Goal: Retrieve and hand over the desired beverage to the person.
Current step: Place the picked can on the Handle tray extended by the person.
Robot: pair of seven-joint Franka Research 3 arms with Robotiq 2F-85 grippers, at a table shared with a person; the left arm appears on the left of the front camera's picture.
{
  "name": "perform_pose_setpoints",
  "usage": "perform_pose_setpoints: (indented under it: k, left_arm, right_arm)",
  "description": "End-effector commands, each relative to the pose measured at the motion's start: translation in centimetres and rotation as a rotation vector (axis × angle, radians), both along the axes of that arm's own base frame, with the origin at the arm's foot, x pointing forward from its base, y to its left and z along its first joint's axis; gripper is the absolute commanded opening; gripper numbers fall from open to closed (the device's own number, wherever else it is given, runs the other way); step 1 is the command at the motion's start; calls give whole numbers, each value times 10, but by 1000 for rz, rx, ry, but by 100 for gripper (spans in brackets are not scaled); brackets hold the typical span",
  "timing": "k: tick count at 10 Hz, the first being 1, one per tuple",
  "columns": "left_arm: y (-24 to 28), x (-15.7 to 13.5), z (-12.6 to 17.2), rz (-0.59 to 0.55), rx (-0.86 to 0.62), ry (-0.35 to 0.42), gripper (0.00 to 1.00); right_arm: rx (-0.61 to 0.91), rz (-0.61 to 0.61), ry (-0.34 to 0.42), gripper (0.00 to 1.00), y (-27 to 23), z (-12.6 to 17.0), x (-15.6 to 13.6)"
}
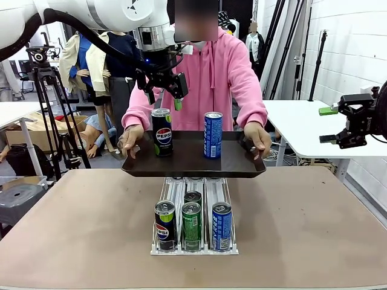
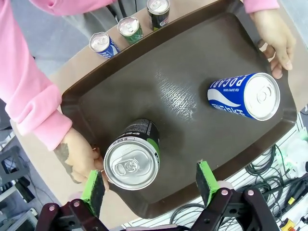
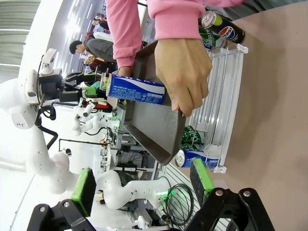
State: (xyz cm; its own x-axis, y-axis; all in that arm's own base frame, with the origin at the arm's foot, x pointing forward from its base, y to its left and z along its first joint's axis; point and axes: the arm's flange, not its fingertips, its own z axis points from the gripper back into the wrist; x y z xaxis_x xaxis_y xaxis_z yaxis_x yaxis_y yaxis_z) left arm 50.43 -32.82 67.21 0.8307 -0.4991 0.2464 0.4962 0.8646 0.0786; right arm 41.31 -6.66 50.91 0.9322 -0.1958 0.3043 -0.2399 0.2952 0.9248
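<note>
The person in a pink hooded sweatshirt stands at the far side and holds a dark tray over the table with both hands. On the tray stand a black Pepsi can and a blue Pocari can. My left gripper hangs open just above the Pepsi can. In the left wrist view the Pepsi can's top lies between the green pads, closer to one, with my left gripper open and the Pocari can farther off. My right gripper stays open and empty at the far right.
A clear rack on the brown table holds a Pepsi can, a green can and a blue can, with another behind. A white side table sits beside my right gripper. The person's hand grips the tray's edge.
</note>
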Motion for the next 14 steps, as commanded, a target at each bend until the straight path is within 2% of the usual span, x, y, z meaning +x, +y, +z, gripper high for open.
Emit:
perform_pose_setpoints:
  k: [1,6,7,8,11,12,13,14]
  left_arm:
    - [2,0,3,-9,-11,0,100]
    - [0,0,0,0,0,0,100]
    - [8,-6,17,31,-40,-25,100]
    - [21,-15,40,80,-65,-83,100]
    - [82,-44,95,190,-262,-124,100]
    - [114,-55,111,267,-337,-121,100]
    - [151,-56,114,357,-394,-84,100]
    - [192,-52,103,445,-458,-32,100]
  right_arm:
    - [-4,5,1,100,0,1,1]
    - [-4,5,1,100,0,1,1]
    - [-4,5,1,100,0,1,1]
    - [-4,5,1,100,0,1,1]
    - [-4,5,1,100,0,1,1]
    - [-4,5,1,100,0,1,1]
    - [-4,5,1,100,0,1,1]
    - [-4,5,1,100,0,1,1]
